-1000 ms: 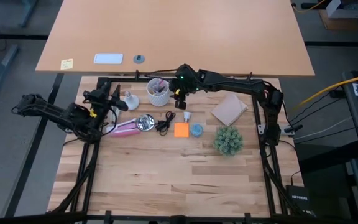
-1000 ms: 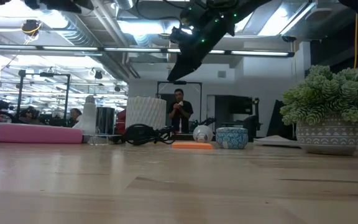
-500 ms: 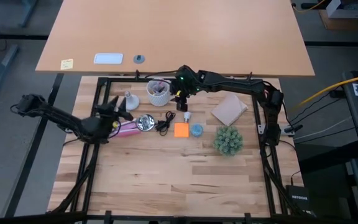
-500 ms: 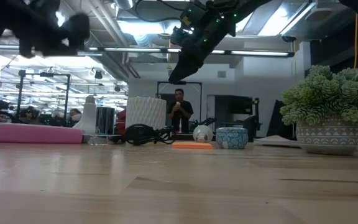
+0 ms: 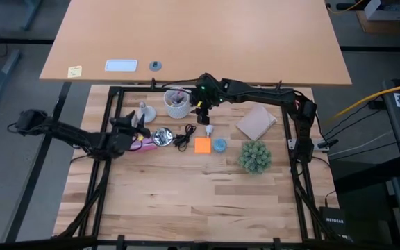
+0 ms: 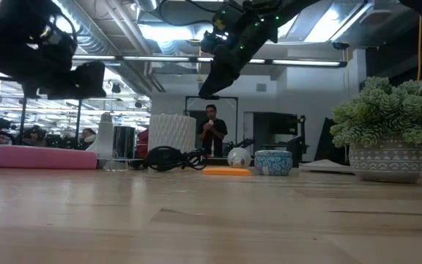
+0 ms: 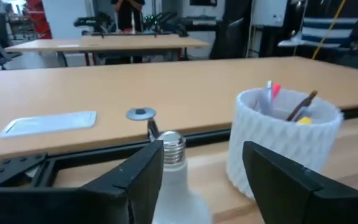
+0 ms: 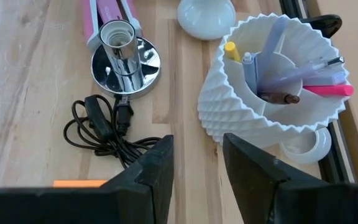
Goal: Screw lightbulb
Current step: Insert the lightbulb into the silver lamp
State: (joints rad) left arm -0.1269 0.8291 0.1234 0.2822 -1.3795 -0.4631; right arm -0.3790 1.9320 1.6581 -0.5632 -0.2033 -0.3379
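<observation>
The pen cup (image 5: 177,103) was set near the table's (image 5: 186,201) far edge, with a lightbulb (image 5: 144,110) standing base-up to its left. Nearer the camera and between these two, the socket (image 5: 162,137) was placed, with the coiled cord (image 5: 183,138) just to its right and a flat case (image 5: 142,143) just to its left. The sticky note (image 5: 202,144) was laid right of the cord, and a small bowl (image 5: 219,145) just right of the note. A second bulb (image 5: 209,130) was lying just behind the note. A plant (image 5: 256,157) was positioned right of the bowl, with a notebook (image 5: 255,122) behind it.
</observation>
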